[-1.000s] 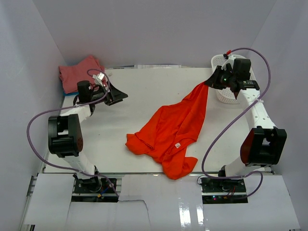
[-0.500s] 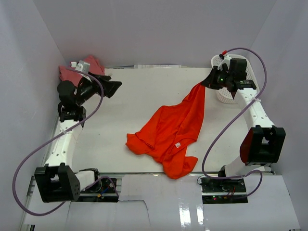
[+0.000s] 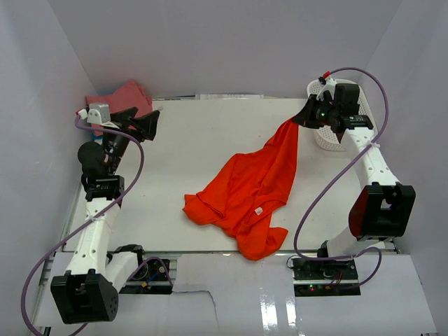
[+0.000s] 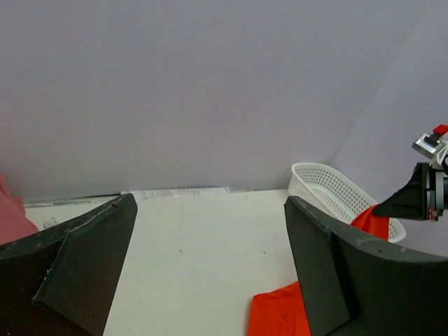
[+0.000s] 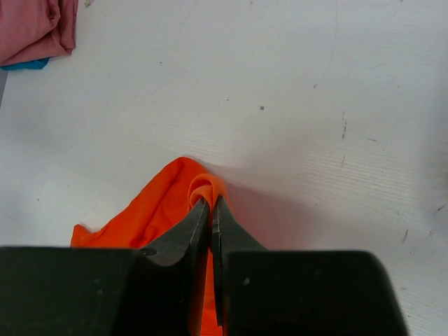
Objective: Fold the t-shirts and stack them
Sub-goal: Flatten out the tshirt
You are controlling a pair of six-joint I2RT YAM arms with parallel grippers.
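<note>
1. The orange-red t-shirt (image 3: pixel 245 192) lies crumpled across the middle of the table (image 3: pixel 189 140). Its lower end is bunched close to the near edge, and a small white label shows on the cloth.
2. From that heap a narrowing strip of the same shirt rises up and away to the right, lifted off the table.
3. The right gripper (image 3: pixel 302 119) is clamped tight on the tip of that strip. In the right wrist view its fingers press together, with a small curl of orange cloth pinched between them.
4. The left gripper (image 3: pixel 143 120) hangs above the far left part of the table with its fingers spread wide. Nothing is between them; the left wrist view shows no cloth held in the gap.
5. The white mesh basket (image 3: pixel 327 136) stands at the far right, just behind the right gripper.
6. The salmon-pink t-shirt (image 3: pixel 115 98) sits as a folded pile in the far left corner, just beyond the left gripper.
7. The blue t-shirt (image 5: pixel 28 64) shows only as a thin sliver at the pink pile's edge. It seems to lie underneath, though too little shows to be sure.
</note>
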